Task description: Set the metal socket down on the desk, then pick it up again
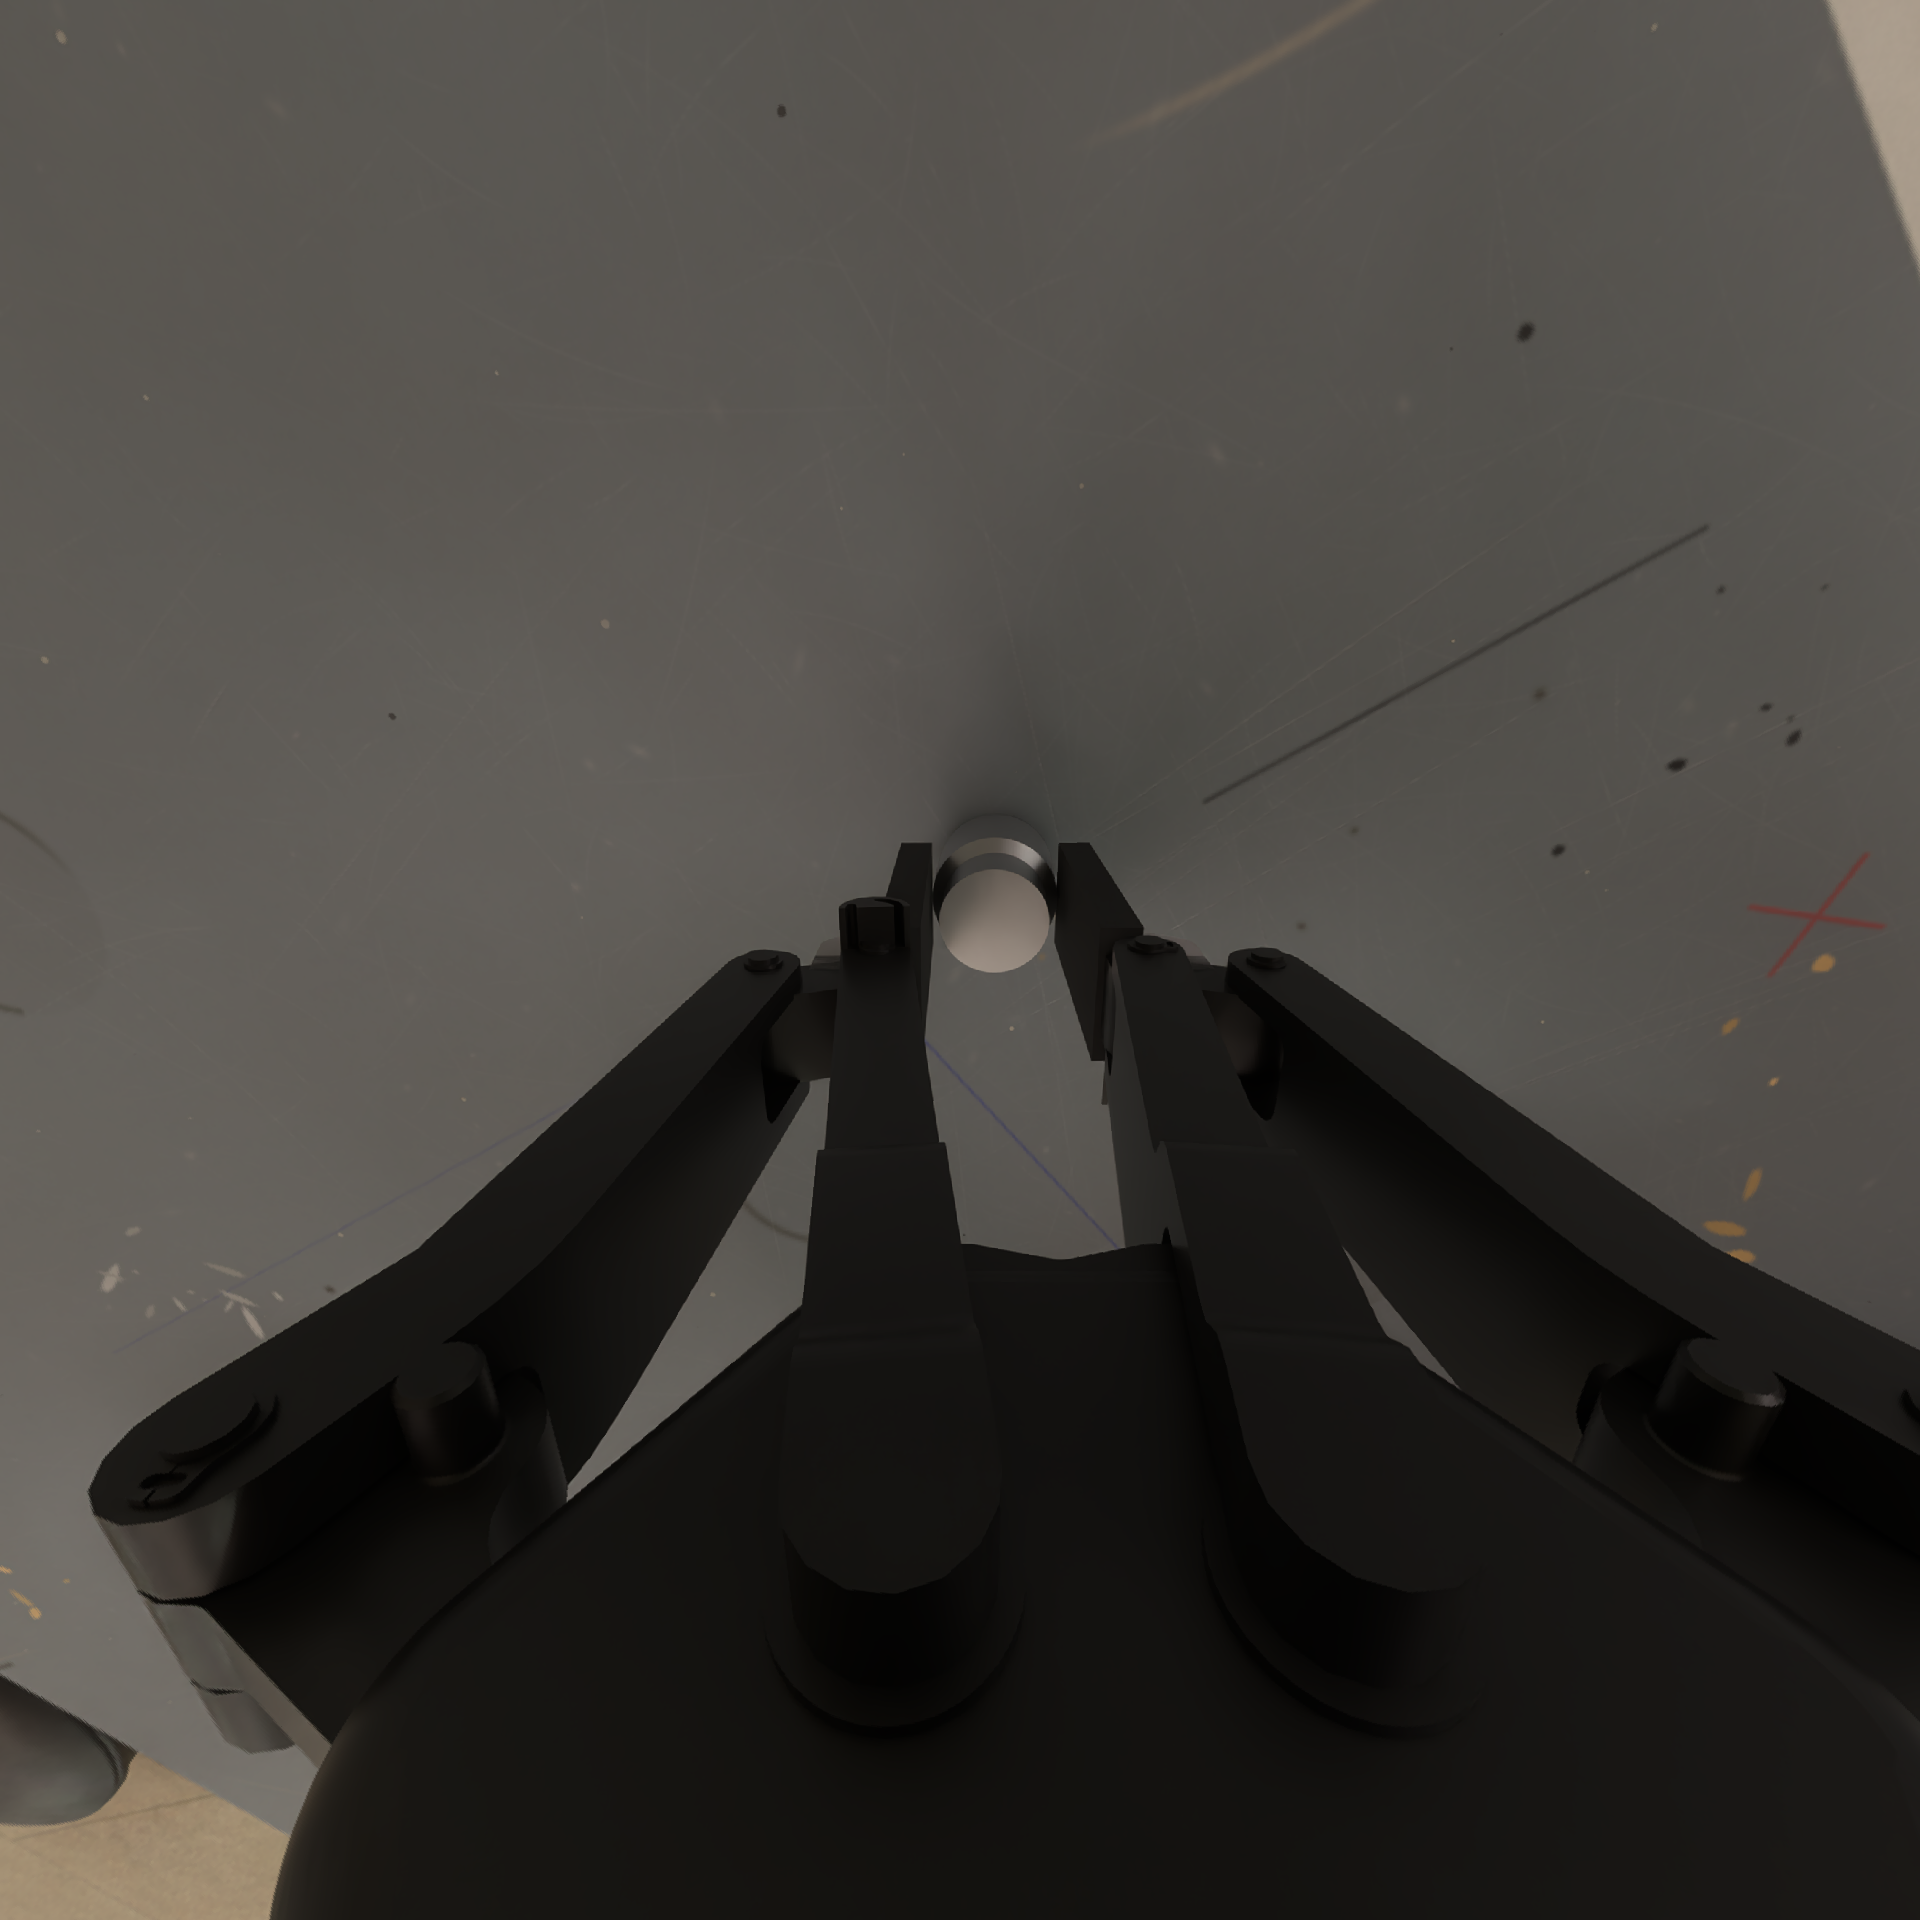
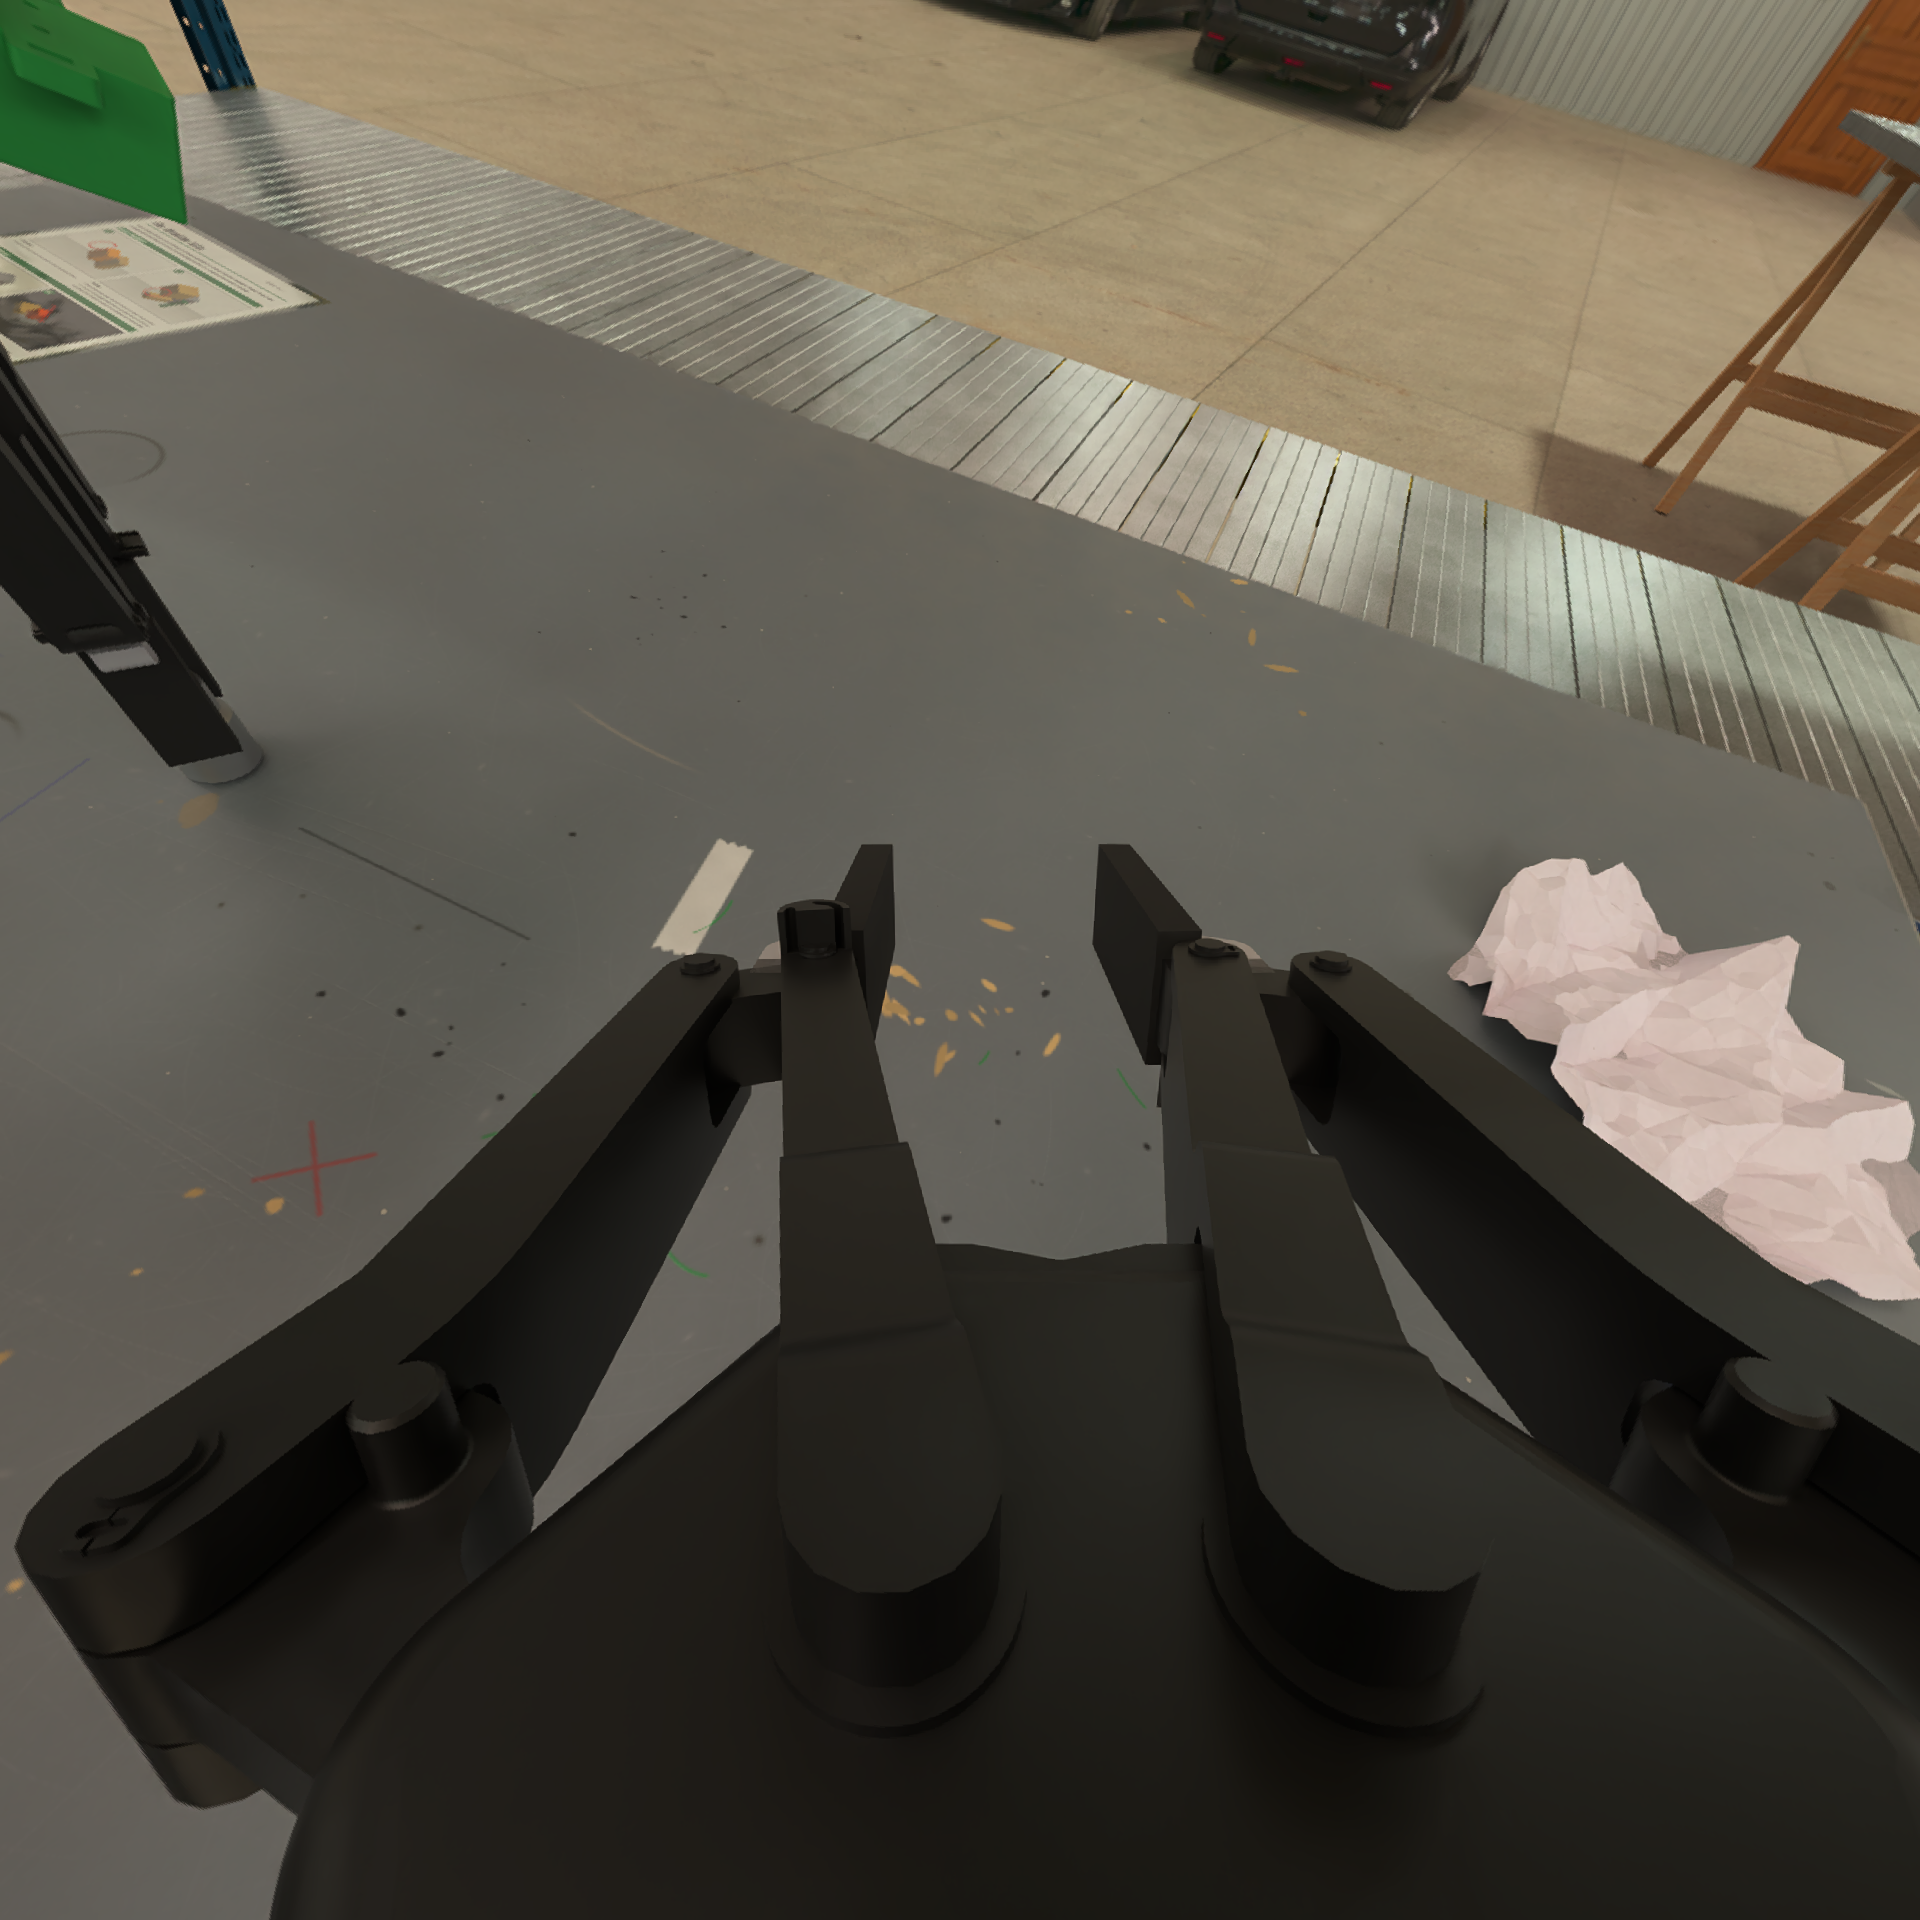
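Left wrist view: left pincer (image 1: pixel 992 868) narrow, pads clamping the metal socket (image 1: pixel 994 907) on the desk (image 1: pixel 623 520); right pincer (image 2: pixel 994 883) wide, empty.

In the right wrist view the black left gripper (image 2: pixel 203 743) covers most of the short silver metal socket (image 2: pixel 231 769), leaving only its base showing against the grey scuffed surface (image 2: pixel 623 540); whether they touch cannot be told. The green plastic bin (image 2: pixel 88 114), crumpled pale pink paper (image 2: pixel 1704 1101) and dark parked car (image 2: pixel 1340 47) are cut off by the edges
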Motion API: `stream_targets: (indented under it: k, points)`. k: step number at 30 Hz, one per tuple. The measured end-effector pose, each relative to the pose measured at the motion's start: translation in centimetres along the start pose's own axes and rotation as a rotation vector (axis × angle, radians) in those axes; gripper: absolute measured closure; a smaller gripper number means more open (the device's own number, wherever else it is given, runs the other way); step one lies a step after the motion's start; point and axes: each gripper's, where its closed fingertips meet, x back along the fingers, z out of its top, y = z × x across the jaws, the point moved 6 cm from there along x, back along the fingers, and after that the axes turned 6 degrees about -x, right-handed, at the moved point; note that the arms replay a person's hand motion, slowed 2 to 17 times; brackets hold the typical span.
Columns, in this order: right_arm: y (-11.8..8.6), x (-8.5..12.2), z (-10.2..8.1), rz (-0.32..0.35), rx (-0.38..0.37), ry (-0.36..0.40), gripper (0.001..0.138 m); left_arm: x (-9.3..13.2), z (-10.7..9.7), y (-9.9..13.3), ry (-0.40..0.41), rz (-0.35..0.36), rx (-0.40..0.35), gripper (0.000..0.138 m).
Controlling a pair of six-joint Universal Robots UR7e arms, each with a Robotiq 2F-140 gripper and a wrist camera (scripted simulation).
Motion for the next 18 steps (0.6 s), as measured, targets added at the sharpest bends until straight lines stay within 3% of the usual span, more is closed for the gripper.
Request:
stream_targets:
  k: [18]
  points:
    - [0.11,-0.08,-0.06,0.000,0.000,-0.004,0.087,0.24,-0.07,-0.10,0.005,0.015,-0.021,0.106]
